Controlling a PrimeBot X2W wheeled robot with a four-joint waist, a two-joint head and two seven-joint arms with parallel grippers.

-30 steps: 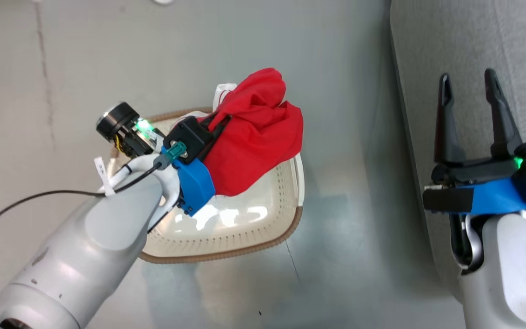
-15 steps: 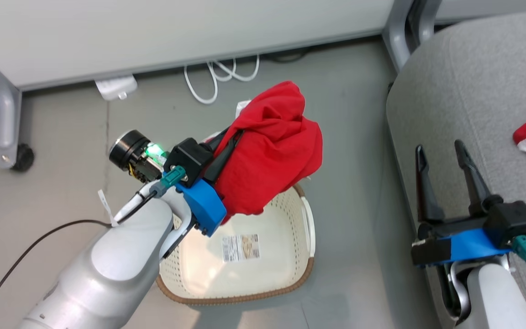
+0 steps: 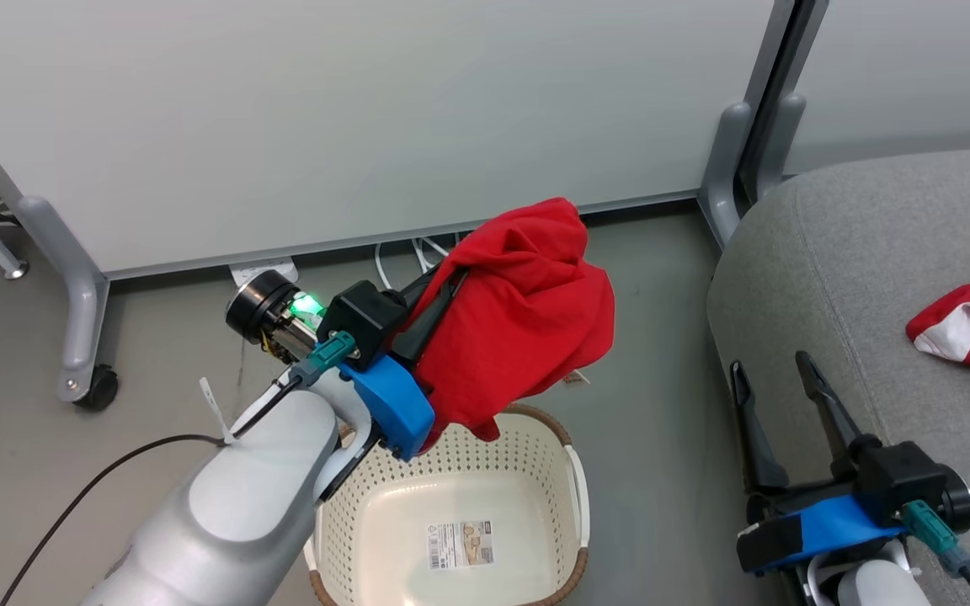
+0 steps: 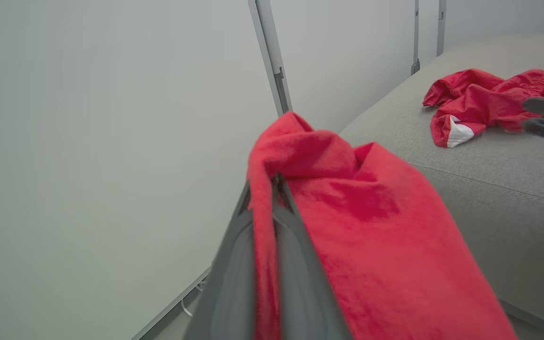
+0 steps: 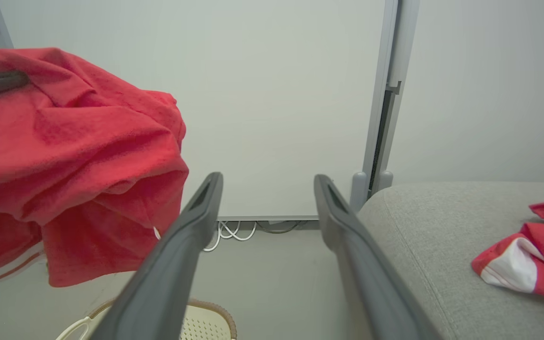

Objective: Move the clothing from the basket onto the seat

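Observation:
My left gripper (image 3: 451, 282) is shut on a red garment (image 3: 527, 316), which hangs in the air above the back rim of the cream basket (image 3: 573, 488). The basket's inside holds just its label (image 3: 460, 544). In the left wrist view the red garment (image 4: 371, 236) is pinched between my fingers (image 4: 295, 250). At the right lies the grey seat (image 3: 864, 278), with a red and white garment (image 3: 969, 324) on it. My right gripper (image 3: 771, 379) stands open at the seat's near left edge, nothing between its fingers (image 5: 347, 236).
White partition panels on grey posts (image 3: 725, 160) stand behind the basket. One wheeled foot (image 3: 89, 387) is at the left. White cables (image 5: 232, 231) lie on the floor under the panel. Grey floor runs between basket and seat.
The head camera has tilted up, so the whole picture shifted. My left gripper has lifted the red garment out of the basket and a little toward the seat. The right gripper stays open.

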